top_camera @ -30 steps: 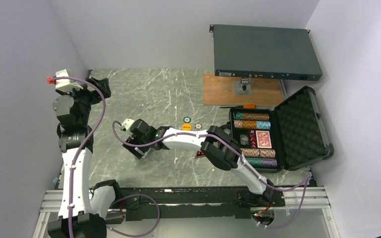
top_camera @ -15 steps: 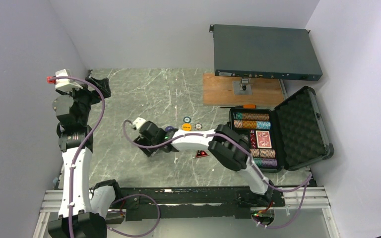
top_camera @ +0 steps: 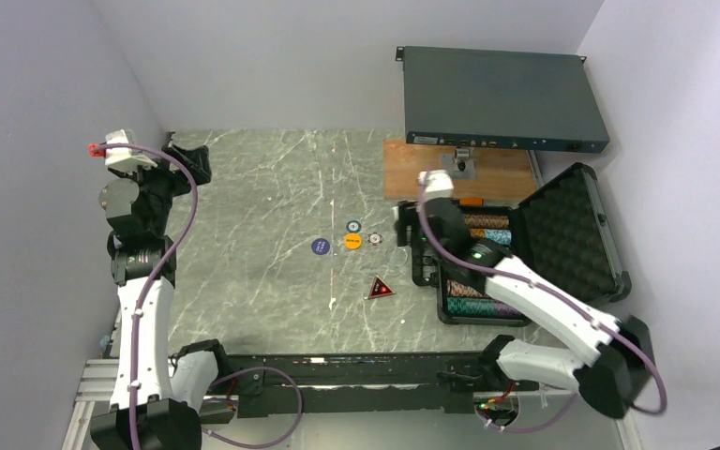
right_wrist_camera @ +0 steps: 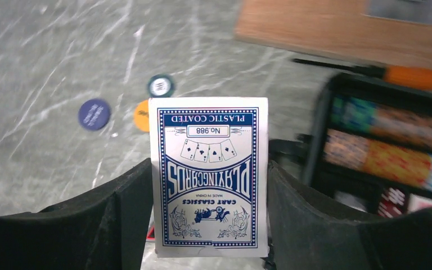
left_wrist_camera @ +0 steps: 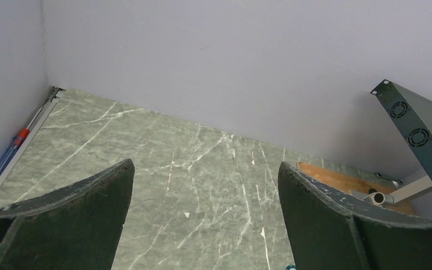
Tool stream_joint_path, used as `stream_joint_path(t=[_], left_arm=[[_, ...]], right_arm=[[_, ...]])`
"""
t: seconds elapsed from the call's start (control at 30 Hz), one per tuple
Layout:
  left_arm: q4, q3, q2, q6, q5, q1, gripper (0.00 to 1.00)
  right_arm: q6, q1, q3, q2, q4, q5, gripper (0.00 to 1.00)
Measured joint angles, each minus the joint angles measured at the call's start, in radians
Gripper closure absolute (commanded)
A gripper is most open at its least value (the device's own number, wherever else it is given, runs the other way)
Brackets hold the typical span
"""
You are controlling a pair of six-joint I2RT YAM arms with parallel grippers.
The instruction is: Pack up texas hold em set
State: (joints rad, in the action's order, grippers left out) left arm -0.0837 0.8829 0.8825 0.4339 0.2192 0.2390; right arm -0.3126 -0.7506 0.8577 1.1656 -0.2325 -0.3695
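The black foam-lined case [top_camera: 562,234] lies open at the right, with rows of striped chips [top_camera: 476,222] inside. My right gripper [top_camera: 422,261] hovers at the case's left edge. In the right wrist view it [right_wrist_camera: 209,164] is shut on a blue-backed card deck [right_wrist_camera: 209,174], held upright between both fingers. On the table left of the case lie a blue button [top_camera: 320,246], an orange button [top_camera: 353,240], a teal button [top_camera: 353,226] and a red triangle [top_camera: 381,289]. My left gripper [top_camera: 187,161] is raised at the far left, open and empty [left_wrist_camera: 205,174].
A large dark rack-mount box [top_camera: 502,98] stands at the back right over a wooden board [top_camera: 431,171]. An orange-handled screwdriver [right_wrist_camera: 410,77] lies by the case's far edge. Walls close in on the left, back and right.
My right arm swung from the left-middle of the table over to the case, carrying the card deck. The blue button it covered now shows. The left arm has not moved.
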Motion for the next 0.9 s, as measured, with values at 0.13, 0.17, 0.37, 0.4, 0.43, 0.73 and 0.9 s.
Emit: stream_joint_path(t=[0.13, 0.17, 0.37, 0.4, 0.43, 0.73, 0.9], left_arm=[[-0.019, 0.000, 0.007, 0.010, 0.016, 0.000, 0.01], [-0.021, 0.000, 0.008, 0.013, 0.020, 0.000, 0.01], [-0.024, -0.002, 0.011, 0.014, 0.022, -0.007, 0.01], [-0.024, -0.002, 0.011, 0.013, 0.020, -0.011, 0.01], [-0.024, -0.002, 0.011, 0.012, 0.019, -0.017, 0.01], [-0.024, -0.002, 0.011, 0.006, 0.020, -0.029, 0.01], [-0.025, -0.002, 0.014, 0.006, 0.021, -0.029, 0.01]], right_arm=[[-0.082, 0.108, -0.035, -0.163, -0.154, -0.041, 0.70], [-0.099, 0.135, -0.043, -0.179, -0.197, -0.045, 0.70], [-0.145, 0.298, -0.054, -0.111, -0.406, -0.014, 0.70], [-0.145, 0.313, -0.052, -0.090, -0.423, -0.008, 0.71], [-0.144, 0.331, -0.048, -0.063, -0.447, 0.001, 0.71], [-0.069, 0.464, -0.015, 0.079, -0.507, 0.101, 0.63], [-0.022, 0.509, 0.014, 0.194, -0.480, 0.147, 0.63]])
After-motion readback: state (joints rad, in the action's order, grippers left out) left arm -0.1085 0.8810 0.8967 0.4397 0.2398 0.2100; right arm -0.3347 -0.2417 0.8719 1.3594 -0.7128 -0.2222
